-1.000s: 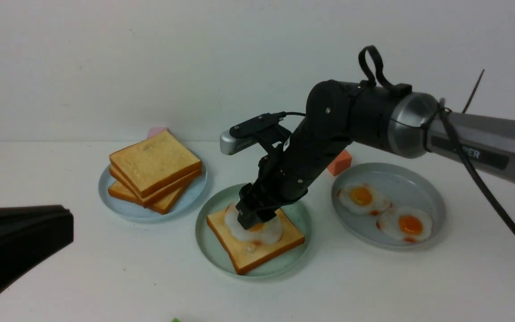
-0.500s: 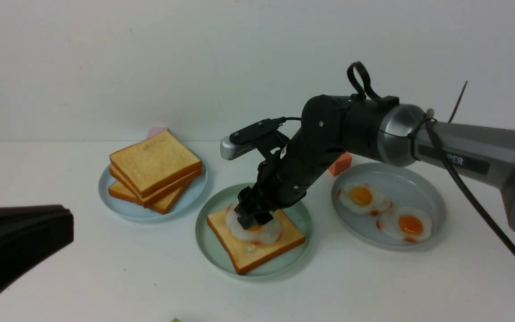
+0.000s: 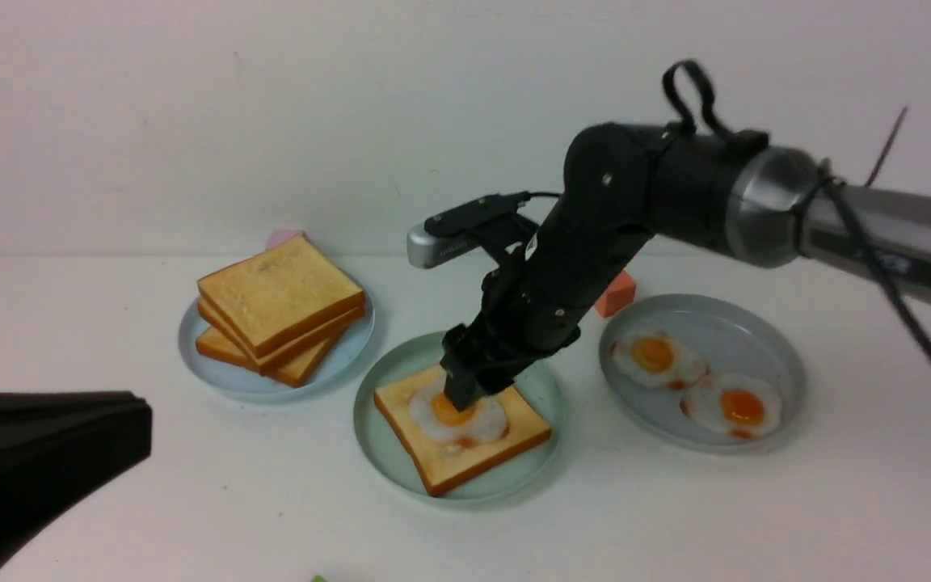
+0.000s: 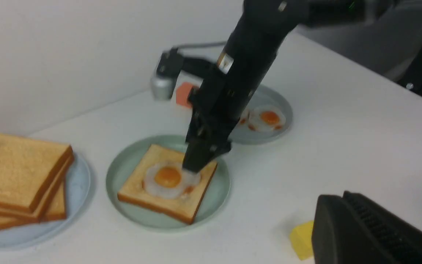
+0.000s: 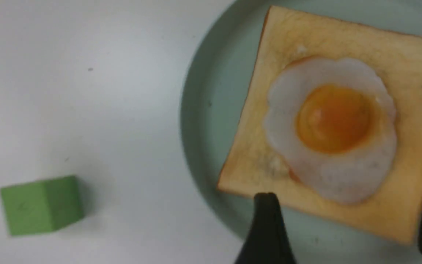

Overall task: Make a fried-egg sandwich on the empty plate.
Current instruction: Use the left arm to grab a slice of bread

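Since a second ago our right arm (image 3: 635, 202) has risen, and the yolk it hid now shows. We judge the egg released. The arm should lift straight up so nothing drags the egg, then a top slice can come from the toast stack (image 3: 280, 303) left of the mint-green plate (image 3: 381, 461).

That plate sits mid-bench (image 3: 676, 525). On it lies one toast slice (image 3: 482, 453), flat and square, with a corner pointing back at the robot. Centred on the slice rests the fried egg (image 3: 453, 416), yolk up and nearly round, perhaps marginally longer side to side.

The right fingers (image 5: 266, 227) stand wide apart, gripping nothing, at the egg's far rim. The left fingers (image 3: 45, 461), well left of the plate, are closed and empty.
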{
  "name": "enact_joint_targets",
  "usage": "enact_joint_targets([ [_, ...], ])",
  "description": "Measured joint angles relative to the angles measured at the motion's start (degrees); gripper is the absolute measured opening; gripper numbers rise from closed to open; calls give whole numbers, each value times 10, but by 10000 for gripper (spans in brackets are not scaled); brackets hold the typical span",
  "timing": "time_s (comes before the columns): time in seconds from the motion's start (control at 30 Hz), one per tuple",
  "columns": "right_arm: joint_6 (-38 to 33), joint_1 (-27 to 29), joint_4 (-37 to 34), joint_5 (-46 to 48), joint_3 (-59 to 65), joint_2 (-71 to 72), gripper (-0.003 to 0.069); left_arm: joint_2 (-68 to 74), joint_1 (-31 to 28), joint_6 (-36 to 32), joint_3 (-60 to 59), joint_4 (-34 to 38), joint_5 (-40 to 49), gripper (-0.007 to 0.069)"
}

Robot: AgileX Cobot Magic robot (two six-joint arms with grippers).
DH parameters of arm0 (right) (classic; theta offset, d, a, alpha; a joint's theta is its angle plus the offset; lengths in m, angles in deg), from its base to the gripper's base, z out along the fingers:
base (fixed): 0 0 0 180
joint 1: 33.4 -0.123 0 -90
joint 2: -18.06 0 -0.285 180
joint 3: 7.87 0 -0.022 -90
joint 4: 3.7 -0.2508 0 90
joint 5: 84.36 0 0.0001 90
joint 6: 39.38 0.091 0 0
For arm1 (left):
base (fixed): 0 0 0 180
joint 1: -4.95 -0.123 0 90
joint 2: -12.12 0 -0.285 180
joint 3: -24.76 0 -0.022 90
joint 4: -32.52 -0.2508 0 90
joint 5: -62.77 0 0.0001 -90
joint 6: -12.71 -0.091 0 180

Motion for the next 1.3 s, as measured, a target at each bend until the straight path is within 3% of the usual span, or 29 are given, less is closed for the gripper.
enact_joint_targets([
  [0.03,0,0,3,0,0,5,496,0,0,0,0,0,0,24],
  [0.13,50,0,54,95,0,98,332,89,-1,53,1,-47,-4,11],
  [0.23,78,0,86,126,0,145,204,156,-16,83,13,-61,-7,-13],
  [0.3,110,0,112,131,7,188,73,222,-55,98,32,-62,-16,-13],
  [0.37,150,0,121,131,34,236,-2,277,-106,86,61,-52,-24,-13],
  [0.5,189,0,126,137,106,335,-8,376,-199,-13,122,23,-22,-13],
  [0.67,202,0,126,144,211,476,3,517,-283,-161,231,139,52,-13],
  [0.9,204,0,125,140,297,623,4,660,-312,-230,357,150,84,-8],
  [1.1,204,0,126,126,328,690,6,738,-312,-273,416,92,60,128],
  [1.17,204,0,124,124,331,700,6,763,-312,-278,420,71,45,217],
  [1.2,204,0,124,124,331,700,6,764,-312,-278,420,69,44,217],
  [1.23,203,0,124,124,331,702,6,780,-312,-284,421,55,32,277],
  [1.3,197,0,129,124,331,704,6,795,-312,-292,421,45,13,321],
])
